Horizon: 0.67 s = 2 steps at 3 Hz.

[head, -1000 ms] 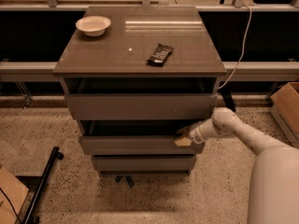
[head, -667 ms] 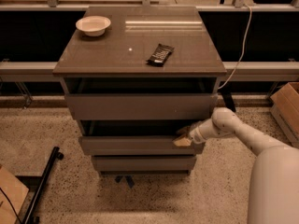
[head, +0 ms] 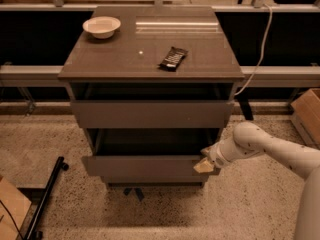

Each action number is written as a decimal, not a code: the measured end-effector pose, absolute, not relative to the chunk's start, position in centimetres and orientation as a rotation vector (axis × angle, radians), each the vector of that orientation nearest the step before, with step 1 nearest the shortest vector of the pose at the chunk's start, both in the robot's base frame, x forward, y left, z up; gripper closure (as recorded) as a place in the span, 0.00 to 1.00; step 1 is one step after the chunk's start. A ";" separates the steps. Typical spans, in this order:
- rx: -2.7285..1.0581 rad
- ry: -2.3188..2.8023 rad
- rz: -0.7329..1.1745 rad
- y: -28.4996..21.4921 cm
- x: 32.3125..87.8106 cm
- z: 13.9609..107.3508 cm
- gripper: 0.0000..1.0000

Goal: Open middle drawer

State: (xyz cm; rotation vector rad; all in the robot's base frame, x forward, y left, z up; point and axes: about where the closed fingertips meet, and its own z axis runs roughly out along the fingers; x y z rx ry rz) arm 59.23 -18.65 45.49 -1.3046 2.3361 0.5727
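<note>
The grey-brown cabinet (head: 150,54) has three flat handleless drawer fronts. The middle drawer (head: 145,166) is pulled out toward me, with a dark gap showing its open inside above the front panel. My gripper (head: 205,164), on a white arm coming in from the right, is at the right end of that front panel, touching its top edge. The top drawer (head: 150,114) sits above it. Only a thin strip of the bottom drawer (head: 150,182) shows below the pulled-out panel.
A white bowl (head: 101,26) and a black remote (head: 173,58) lie on the cabinet top. A cable (head: 260,49) hangs at the right. A cardboard box (head: 307,114) stands at far right. A black bar (head: 47,196) lies on the floor at left.
The middle drawer's front has come further out toward me, and my gripper has moved with it, down and nearer in the view.
</note>
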 end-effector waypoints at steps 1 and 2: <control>-1.304 2.338 0.572 -18.7 59.2 45.5 0.84; -1.303 2.411 0.568 -19.2 56.3 45.6 1.00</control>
